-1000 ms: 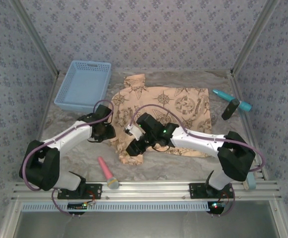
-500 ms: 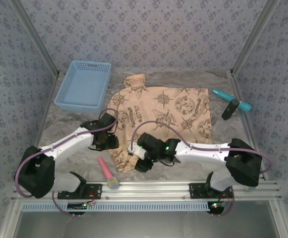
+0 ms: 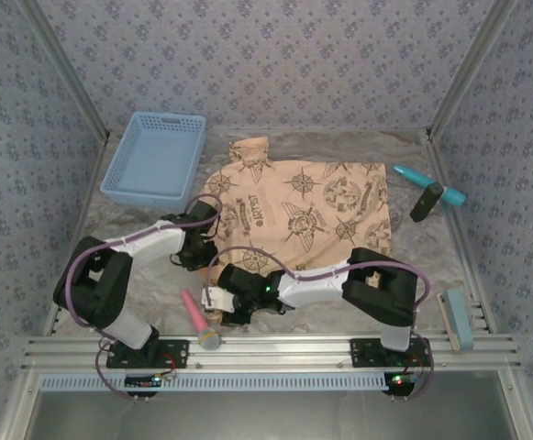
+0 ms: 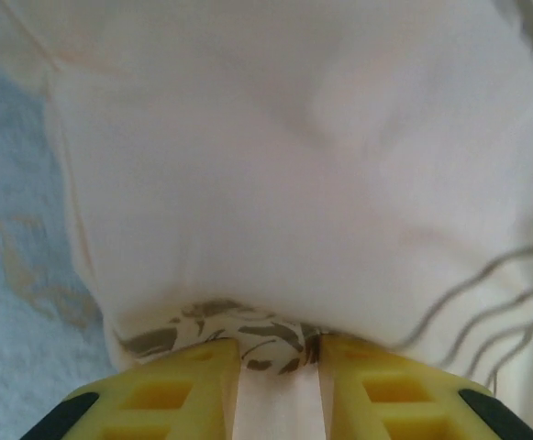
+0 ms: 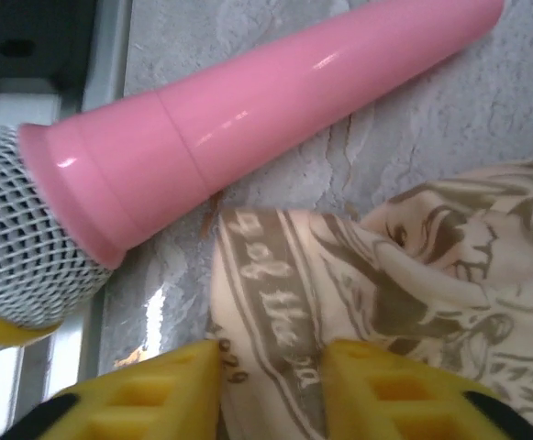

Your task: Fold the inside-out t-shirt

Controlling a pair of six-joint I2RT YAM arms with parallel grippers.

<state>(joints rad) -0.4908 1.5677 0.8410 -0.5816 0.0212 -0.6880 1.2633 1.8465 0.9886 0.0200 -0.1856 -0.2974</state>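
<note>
I've drawn both arms back toward me, and the inside-out t-shirt [image 3: 312, 197] now lies flatter on the surface [image 3: 161, 293]. My left gripper [image 4: 278, 356] is part open at its pale left edge. My right gripper [image 5: 271, 365] is closing around the near hem beside the pink microphone [image 5: 248, 110], so I judge it ready to fold.

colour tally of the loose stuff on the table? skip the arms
Blue: 1, basket
Peach with dark print: 1, t-shirt
Pink: 1, microphone
Teal: 1, stick-shaped item
Black: 1, small block
Pale blue and tan: 1, flat item
Total: 6
</note>
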